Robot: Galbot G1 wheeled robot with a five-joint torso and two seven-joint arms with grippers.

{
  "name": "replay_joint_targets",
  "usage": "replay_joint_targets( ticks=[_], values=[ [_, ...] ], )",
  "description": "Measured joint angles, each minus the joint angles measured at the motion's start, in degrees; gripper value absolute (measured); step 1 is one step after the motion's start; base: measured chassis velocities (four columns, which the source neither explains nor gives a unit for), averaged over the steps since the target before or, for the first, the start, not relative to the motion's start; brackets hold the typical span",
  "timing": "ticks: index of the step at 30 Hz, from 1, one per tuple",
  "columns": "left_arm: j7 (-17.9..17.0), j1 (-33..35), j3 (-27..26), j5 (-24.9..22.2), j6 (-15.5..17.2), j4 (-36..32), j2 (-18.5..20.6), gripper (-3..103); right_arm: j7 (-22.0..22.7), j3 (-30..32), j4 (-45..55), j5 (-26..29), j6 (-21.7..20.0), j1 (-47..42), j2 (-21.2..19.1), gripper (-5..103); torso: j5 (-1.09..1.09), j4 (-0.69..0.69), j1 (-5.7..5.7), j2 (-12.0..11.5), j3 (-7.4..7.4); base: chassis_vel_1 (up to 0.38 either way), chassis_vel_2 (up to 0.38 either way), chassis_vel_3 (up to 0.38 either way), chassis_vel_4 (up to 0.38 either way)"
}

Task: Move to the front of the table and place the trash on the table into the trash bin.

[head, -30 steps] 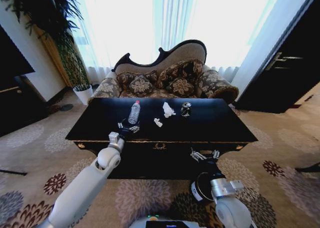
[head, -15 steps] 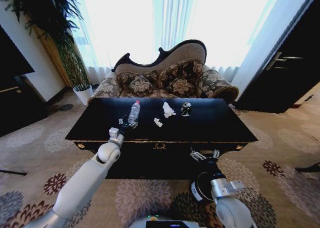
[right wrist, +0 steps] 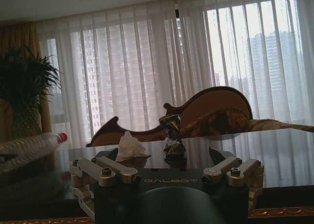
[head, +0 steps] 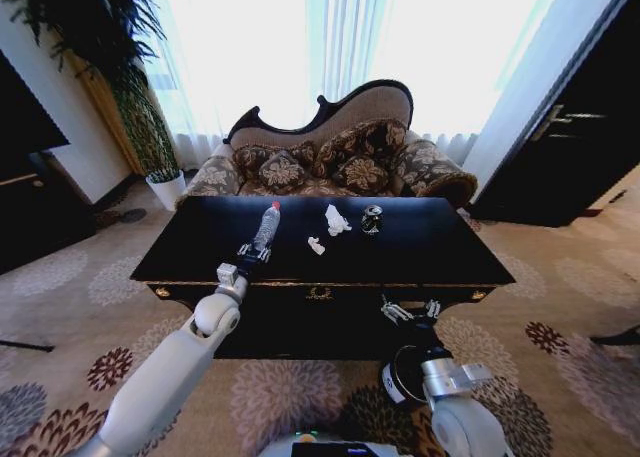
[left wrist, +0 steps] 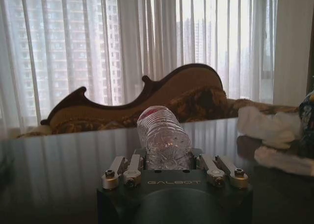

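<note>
Advanced the left claw (head: 252, 254) across the surface (head: 420, 247), fingers now closed on the bottle (head: 266, 224), gripped; right claw (head: 408, 311) open, idle.

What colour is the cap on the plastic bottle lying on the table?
Red. The small clear plastic bottle has a red cap, which shows best in the right wrist view.

- A living room, like one in a home or a hotel, is shown.
- A fancy sofa (head: 330, 152) with a curved dark frame and patterned cushions (head: 283, 170) is placed behind a shiny black surface (head: 420, 247).
- Tall windows are covered by thin white curtains (head: 300, 47), and high buildings are seen through them.
- The floor is covered by a flowered carpet (head: 70, 307).
- A big green plant (head: 110, 47) is kept in the corner.
</note>
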Motion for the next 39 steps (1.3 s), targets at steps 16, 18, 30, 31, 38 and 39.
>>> replay_joint_targets(
  ticks=[16,18,30,31,38,39],
  values=[
    [-6.2,0.6,2.6,-32.2,8.9,-22.8,13.5,41,7.5,1.1,-0.2,-24.1,1.8,-0.3,0.3,100,0.0,-0.01,0.0,0.0,0.0,0.0,0.0,0.0,0.0],
    [-7.5,0.7,4.5,-37.8,10.1,-26.5,13.6,41,8.5,1.2,-0.2,-32.7,4.2,0.2,0.4,100,0.0,0.0,0.0,0.0,0.0,0.0,0.0,0.0,0.0],
    [-7.2,0.0,9.8,-44.7,11.5,-31.3,10.8,41,9.7,1.1,0.7,-57.7,14.0,1.4,2.2,100,0.0,0.0,0.0,0.0,0.0,0.0,0.0,0.0,0.0],
    [-7.2,-0.1,10.3,-44.9,11.5,-31.6,10.4,41,9.8,1.0,0.7,-58.8,14.7,1.4,2.3,100,-0.01,0.0,0.0,0.0,0.0,0.0,0.0,0.0,0.0],
    [-7.5,-1.1,14.5,-45.0,12.2,-34.2,8.3,41,9.8,0.6,0.4,-63.2,17.7,0.9,2.9,100,0.0,0.0,0.0,0.0,0.0,0.0,0.0,0.0,0.0],
    [-7.6,-0.8,15.1,-45.0,12.3,-34.5,8.1,41,9.8,0.4,0.4,-63.5,17.8,0.8,3.1,100,0.01,-0.01,0.0,0.0,0.0,0.0,0.0,0.0,0.0]
  ],
)
